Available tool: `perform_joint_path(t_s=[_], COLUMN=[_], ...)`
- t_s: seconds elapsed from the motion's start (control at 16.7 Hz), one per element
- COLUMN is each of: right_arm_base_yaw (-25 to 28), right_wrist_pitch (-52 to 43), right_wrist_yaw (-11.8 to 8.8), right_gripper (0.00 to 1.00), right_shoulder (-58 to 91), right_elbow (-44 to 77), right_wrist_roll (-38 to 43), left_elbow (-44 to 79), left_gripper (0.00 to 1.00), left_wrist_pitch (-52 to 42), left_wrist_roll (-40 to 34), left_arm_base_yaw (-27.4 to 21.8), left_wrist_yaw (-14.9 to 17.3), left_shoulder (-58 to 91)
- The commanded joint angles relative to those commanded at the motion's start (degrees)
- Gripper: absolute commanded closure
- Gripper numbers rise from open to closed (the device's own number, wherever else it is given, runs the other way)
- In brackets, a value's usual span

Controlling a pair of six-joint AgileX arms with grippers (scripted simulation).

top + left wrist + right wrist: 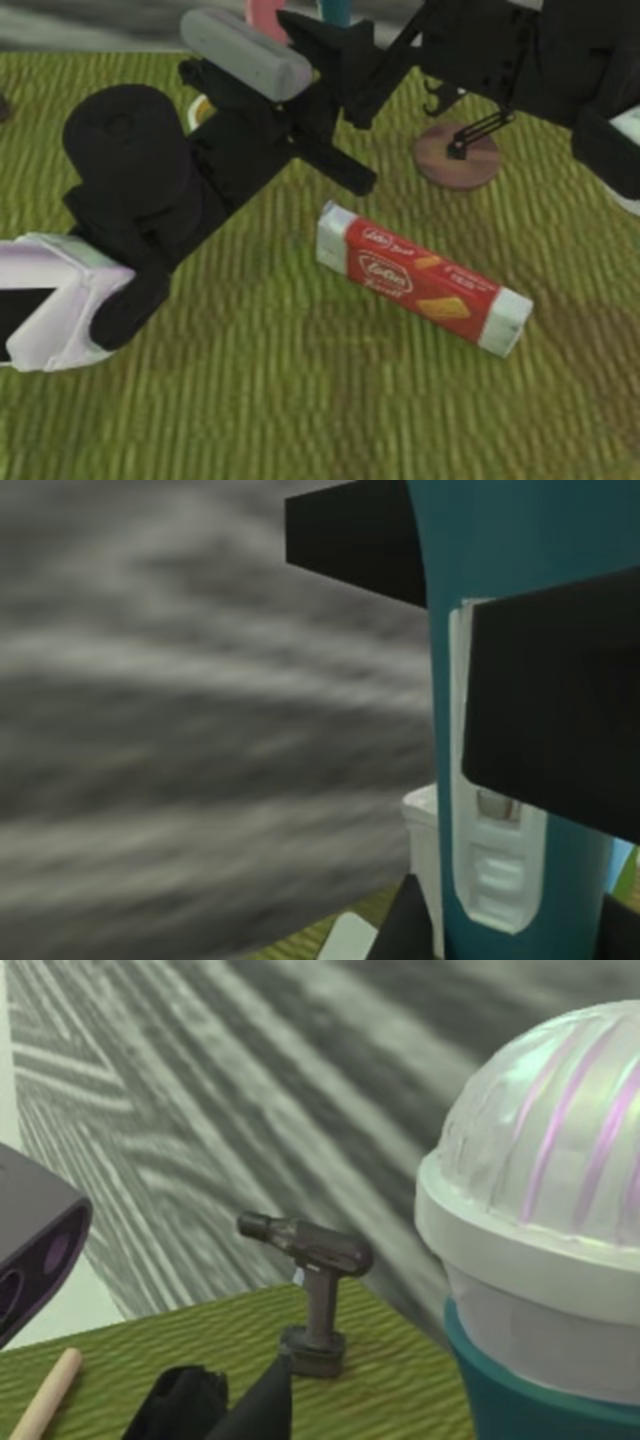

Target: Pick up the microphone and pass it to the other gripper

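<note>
Teal microphone (520, 730) clamped between left gripper (345, 150) fingers (560, 710), raised near far table edge. Right gripper (440, 95) close by; grip cannot tell.

microphone (540, 1260) head close | drill (312, 1300) upright on mat (400, 1380)

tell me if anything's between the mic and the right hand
Nothing visible stands between them. The left hand grips the microphone's teal handle, and the right wrist view shows its mesh head close up with no object in front.
</note>
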Motion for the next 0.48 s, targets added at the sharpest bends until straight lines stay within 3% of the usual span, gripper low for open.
perform_joint_path(t_s=[0.06, 0.48], right_arm_base_yaw=[0.0, 0.0], right_wrist_pitch=[0.0, 0.0], right_wrist_yaw=[0.0, 0.0], right_gripper=[0.0, 0.53], right_shoulder=[0.0, 0.0], right_elbow=[0.0, 0.0], right_wrist_roll=[0.0, 0.0], left_elbow=[0.0, 0.0], left_gripper=[1.0, 1.0], left_wrist_pitch=[0.0, 0.0], left_wrist_roll=[0.0, 0.0], left_arm_base_yaw=[0.0, 0.0], left_wrist_yaw=[0.0, 0.0], left_shoulder=[0.0, 0.0])
